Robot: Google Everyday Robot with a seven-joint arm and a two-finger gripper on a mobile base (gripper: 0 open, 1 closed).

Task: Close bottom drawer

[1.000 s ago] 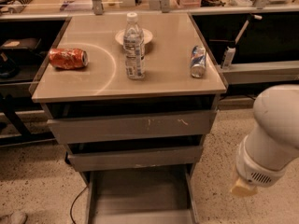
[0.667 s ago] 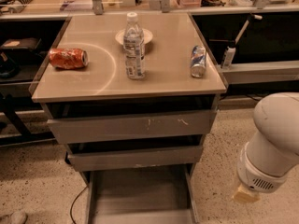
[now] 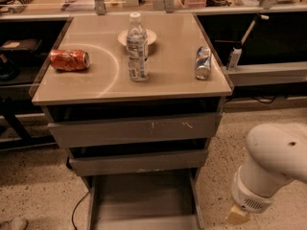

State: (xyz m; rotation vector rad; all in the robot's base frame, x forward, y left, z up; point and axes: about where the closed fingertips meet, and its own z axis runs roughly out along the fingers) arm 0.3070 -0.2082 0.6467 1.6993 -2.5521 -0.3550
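1. Here, a grey cabinet stands under a tan worktop (image 3: pixel 168 83), with 3 drawers stacked below it.
2. The bottom drawer (image 3: pixel 141 198) is the lowest and narrowest of the 3. It is pulled out towards the near side, so its shallow tray lies bare, and its low plain front sits at the near edge of the view.
3. The middle drawer (image 3: pixel 139 162) sits directly above it, with a dark gap showing over its front.
4. The top drawer (image 3: pixel 134 130) is the widest. It has pale scratches right of centre and a dark gap above it too.
5. On the worktop, an orange can (image 3: pixel 70 60) lies on its side at the left.
6. A bottle (image 3: pixel 137 49) stands upright near the middle, with a small dish (image 3: pixel 152 35) just behind it on the far side.
7. A blue can (image 3: pixel 203 62) stands upright at the right, close to the edge.
8. The white arm (image 3: pixel 273 162) fills the near right corner, above the speckled floor (image 3: pixel 33 190) and well right of the bottom drawer, touching nothing.
9. The gripper (image 3: pixel 238 215) is at the arm's low end, by the near edge of the view and right of the bottom drawer's front corner. Only a tan tip shows, so I cannot tell whether it is apart or together.
10. A dark cable (image 3: pixel 76 210) trails on the floor left of the bottom drawer.
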